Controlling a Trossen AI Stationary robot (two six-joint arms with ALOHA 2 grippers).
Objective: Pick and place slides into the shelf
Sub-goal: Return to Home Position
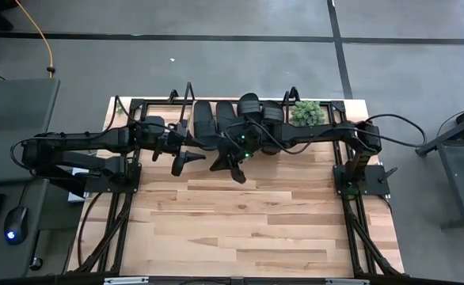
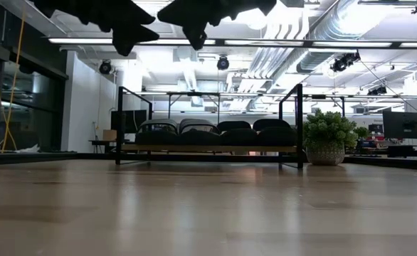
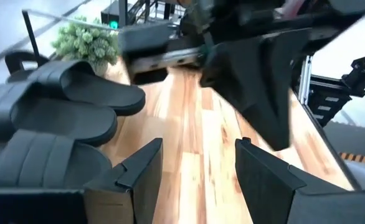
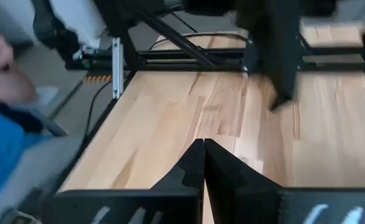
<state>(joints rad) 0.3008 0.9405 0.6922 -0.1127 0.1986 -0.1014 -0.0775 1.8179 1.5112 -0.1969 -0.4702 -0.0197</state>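
Observation:
Four black slides (image 2: 215,132) sit side by side with their soles on the board of the low shelf (image 2: 208,148) at the table's far edge. In the high view the slides (image 1: 216,123) are partly covered by my right arm. The left wrist view shows several slides (image 3: 58,118) beside my open left gripper (image 3: 195,168). Both grippers hang above the bare tabletop just in front of the shelf: the left gripper (image 1: 182,164) is open, and the right gripper (image 1: 233,169) is shut and empty, its fingers closed together (image 4: 204,168).
A potted green plant (image 1: 306,112) stands at the shelf's right end (image 2: 327,139). The wooden tabletop (image 1: 248,229) stretches toward the near edge, with black rails along its sides. A person's blue sleeve (image 4: 5,146) and hand show beyond the table's near edge.

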